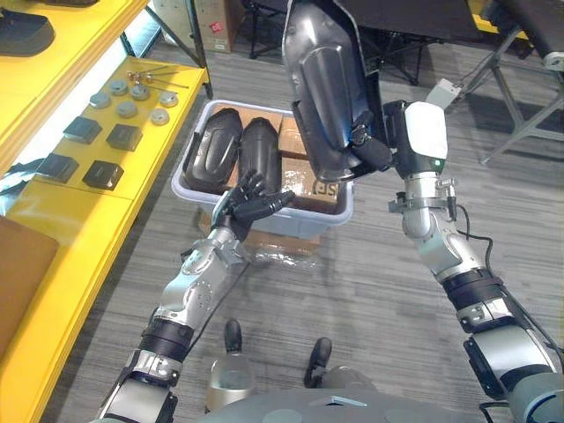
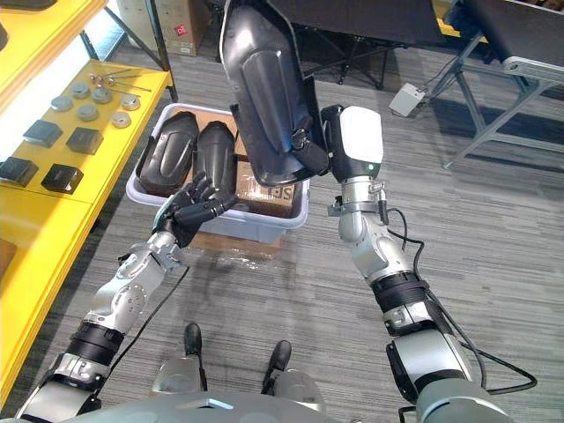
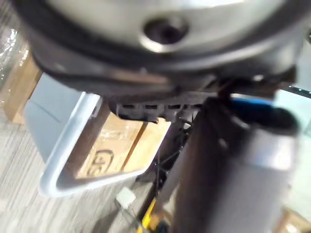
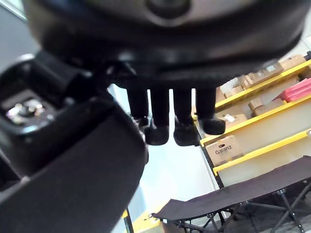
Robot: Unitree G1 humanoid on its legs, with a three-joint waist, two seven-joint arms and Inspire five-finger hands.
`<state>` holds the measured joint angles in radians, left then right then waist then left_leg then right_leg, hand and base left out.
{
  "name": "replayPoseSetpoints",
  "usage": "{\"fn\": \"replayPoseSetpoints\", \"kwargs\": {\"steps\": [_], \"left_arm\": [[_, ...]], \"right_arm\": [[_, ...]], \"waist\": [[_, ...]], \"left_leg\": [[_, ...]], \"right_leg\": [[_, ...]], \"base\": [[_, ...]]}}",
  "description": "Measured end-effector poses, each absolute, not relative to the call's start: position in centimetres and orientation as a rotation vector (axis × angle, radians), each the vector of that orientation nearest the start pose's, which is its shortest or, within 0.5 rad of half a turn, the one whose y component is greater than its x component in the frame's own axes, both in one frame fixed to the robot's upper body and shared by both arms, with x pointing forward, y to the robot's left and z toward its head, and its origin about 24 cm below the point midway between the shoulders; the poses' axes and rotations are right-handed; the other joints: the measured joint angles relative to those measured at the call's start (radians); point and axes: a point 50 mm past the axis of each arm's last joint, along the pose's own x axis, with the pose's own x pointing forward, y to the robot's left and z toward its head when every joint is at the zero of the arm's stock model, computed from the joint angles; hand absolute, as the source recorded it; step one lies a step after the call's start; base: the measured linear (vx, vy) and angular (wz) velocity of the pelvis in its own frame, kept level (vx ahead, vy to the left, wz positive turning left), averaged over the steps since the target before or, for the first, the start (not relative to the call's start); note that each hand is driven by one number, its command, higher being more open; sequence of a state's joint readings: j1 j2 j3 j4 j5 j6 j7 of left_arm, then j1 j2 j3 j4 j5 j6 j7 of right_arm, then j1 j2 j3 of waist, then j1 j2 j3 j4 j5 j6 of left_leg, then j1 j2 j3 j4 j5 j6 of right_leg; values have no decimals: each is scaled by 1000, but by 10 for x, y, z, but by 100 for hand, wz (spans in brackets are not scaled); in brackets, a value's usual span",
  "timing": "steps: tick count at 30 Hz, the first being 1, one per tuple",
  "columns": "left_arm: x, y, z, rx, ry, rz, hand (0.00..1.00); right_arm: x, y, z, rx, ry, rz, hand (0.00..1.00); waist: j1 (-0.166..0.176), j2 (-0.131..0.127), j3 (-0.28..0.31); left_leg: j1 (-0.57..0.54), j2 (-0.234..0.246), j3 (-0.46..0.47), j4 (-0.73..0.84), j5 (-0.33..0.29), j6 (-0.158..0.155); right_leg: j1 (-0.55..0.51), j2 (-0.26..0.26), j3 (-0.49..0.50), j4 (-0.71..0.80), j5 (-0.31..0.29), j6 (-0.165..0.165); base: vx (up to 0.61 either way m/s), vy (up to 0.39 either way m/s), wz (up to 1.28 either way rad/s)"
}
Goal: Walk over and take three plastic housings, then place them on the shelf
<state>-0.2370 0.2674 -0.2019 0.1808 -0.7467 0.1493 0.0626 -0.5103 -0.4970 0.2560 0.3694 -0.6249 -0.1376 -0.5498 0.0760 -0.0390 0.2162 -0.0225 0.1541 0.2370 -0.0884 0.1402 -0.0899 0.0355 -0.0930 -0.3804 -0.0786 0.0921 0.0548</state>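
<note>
**One housing up in the air, two more waiting in the bin**

Over on the left runs the yellow shelf (image 1: 132, 172), and it's not bare: a few dark square blocks (image 1: 124, 137) and a cluster of grey round discs (image 1: 127, 109) sit along it. Just beside it on the floor is the pale bin (image 1: 304, 222), raised on a cardboard box (image 2: 216, 240). Inside lie two black plastic housings (image 1: 214, 150) side by side, touching, next to some brown cartons (image 1: 295, 141).

The left hand (image 1: 251, 204) hovers at the bin's near rim with its fingers spread and loosely bent, holding nothing. I can't tell whether it touches the rim.

Further right, the third housing (image 1: 326, 79) is held well above the bin, upright and slightly tilted. The right hand (image 1: 374, 150) has its fingers curled round the lower edge, thumb pressed against the shell.

That grip is what worries me. The housing is long, smooth and glossy, and it's held by one end with most of its bulk above the hand. A quick turn toward the shelf could make it swing and slip out. Its far end could also clip the shelf's edge or sweep the blocks and discs aside. The left hand, reaching in so close to the rim, might catch the bin and shove it off its cardboard perch.
</note>
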Motion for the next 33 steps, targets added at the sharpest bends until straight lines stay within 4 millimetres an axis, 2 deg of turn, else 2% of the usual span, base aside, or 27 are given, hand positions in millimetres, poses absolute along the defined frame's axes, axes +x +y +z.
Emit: {"fn": "replayPoseSetpoints", "kwargs": {"steps": [4,6,9,15,19,21,23,33], "left_arm": [[293,139,42,-537,229,-204,100],[293,136,44,-634,226,-244,100],[292,134,46,-709,223,-278,100],[292,133,48,-783,206,-338,100],[292,133,51,-788,189,-369,100],[292,129,53,-801,173,-402,100],[292,126,54,-814,172,-409,100],[289,126,57,-832,161,-445,100]], "right_arm": [[327,-181,123,-1078,-564,-211,0],[323,-172,112,-1090,-562,-164,0],[322,-172,112,-1088,-563,-160,0],[323,-172,107,-1099,-551,-158,0],[318,-170,90,-1165,-519,-103,0],[311,-163,74,-1187,-507,-22,0],[306,-161,66,-1188,-493,0,0],[307,-162,69,-1173,-504,-14,0]], "waist": [[0,3,-28],[1,9,-46],[1,19,-52],[1,20,-62],[2,17,-88],[2,17,-98],[3,17,-100],[1,18,-100]], "left_leg": [[0,0,0,0,0,0],[0,-2,-1,0,1,1],[0,-4,-3,0,3,3],[-2,-7,-10,2,5,6],[-3,-7,-13,1,5,7],[-4,-7,-16,0,5,7],[-5,-7,-21,0,5,7],[-5,-6,-23,0,5,7]], "right_leg": [[0,0,1,-5,1,0],[0,-2,0,-6,5,0],[1,-8,-1,-6,7,4],[2,-11,-4,-7,10,6],[3,-11,-7,-7,10,6],[3,-11,-12,-7,10,6],[4,-11,-16,-7,10,6],[3,-10,-19,-7,10,6]], "base": [[0,0,0],[16,1,1],[37,4,2],[3,1,1],[0,0,0],[0,0,0],[-1,-1,4],[4,-1,0]]}}
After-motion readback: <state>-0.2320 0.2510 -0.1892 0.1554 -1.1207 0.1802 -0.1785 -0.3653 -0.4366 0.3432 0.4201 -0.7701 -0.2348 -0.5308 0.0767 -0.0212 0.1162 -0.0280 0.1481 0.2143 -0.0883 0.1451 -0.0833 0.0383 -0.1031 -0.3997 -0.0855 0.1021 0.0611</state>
